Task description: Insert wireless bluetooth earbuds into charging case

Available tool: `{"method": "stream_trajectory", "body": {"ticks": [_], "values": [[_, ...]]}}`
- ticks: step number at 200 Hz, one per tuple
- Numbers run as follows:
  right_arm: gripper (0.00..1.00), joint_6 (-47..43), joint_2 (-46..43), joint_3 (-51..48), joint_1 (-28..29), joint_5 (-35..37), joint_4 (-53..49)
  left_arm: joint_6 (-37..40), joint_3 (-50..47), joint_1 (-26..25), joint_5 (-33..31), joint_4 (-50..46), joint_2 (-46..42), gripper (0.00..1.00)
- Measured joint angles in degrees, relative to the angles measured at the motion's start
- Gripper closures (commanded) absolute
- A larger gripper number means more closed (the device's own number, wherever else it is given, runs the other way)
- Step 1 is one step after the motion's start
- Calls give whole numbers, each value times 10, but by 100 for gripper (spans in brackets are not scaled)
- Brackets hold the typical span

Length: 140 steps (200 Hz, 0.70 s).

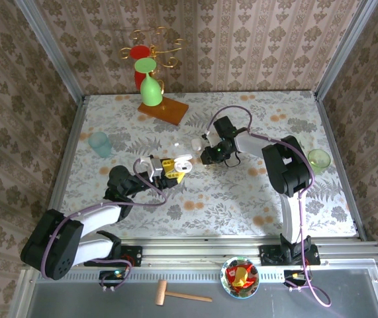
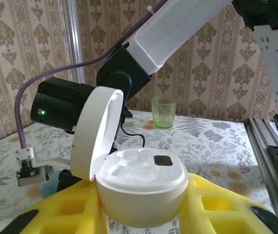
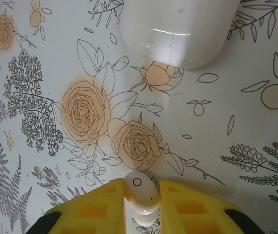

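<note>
My left gripper (image 1: 177,168) (image 2: 143,207) is shut on a white charging case (image 2: 146,187) (image 1: 183,163), its yellow fingers (image 2: 226,204) on either side of the base. The lid (image 2: 97,134) stands open to the left and both moulded wells look empty. My right gripper (image 1: 207,158) (image 3: 142,195) is low over the table, part open around a white earbud (image 3: 139,190) with a small ring mark, not yet pinched between yellow pads (image 3: 97,209). A second, closed white case (image 3: 180,29) (image 1: 196,144) lies just ahead of it.
A tiny white piece (image 1: 175,146) lies on the floral cloth near the cases. A pale blue cup (image 1: 100,143) stands left, a green cup (image 1: 319,159) (image 2: 164,112) right, a green goblet (image 1: 150,89) on an orange board (image 1: 164,108) at the back.
</note>
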Motion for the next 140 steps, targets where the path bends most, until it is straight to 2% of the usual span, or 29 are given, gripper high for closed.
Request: {"method": "stream_trajectory", "body": {"ticks": [45, 93, 113, 140], "values": [[87, 12, -13, -17, 0, 0, 14, 0, 0, 0, 0, 1, 4, 75], [87, 31, -71, -85, 0, 22, 43, 0, 0, 0, -1, 7, 14, 75], [87, 51, -101, -116, 0, 54, 68, 0, 0, 0, -3, 12, 23, 74], [86, 106, -147, -172, 5, 136, 103, 1, 0, 0, -9, 14, 36, 74]]}}
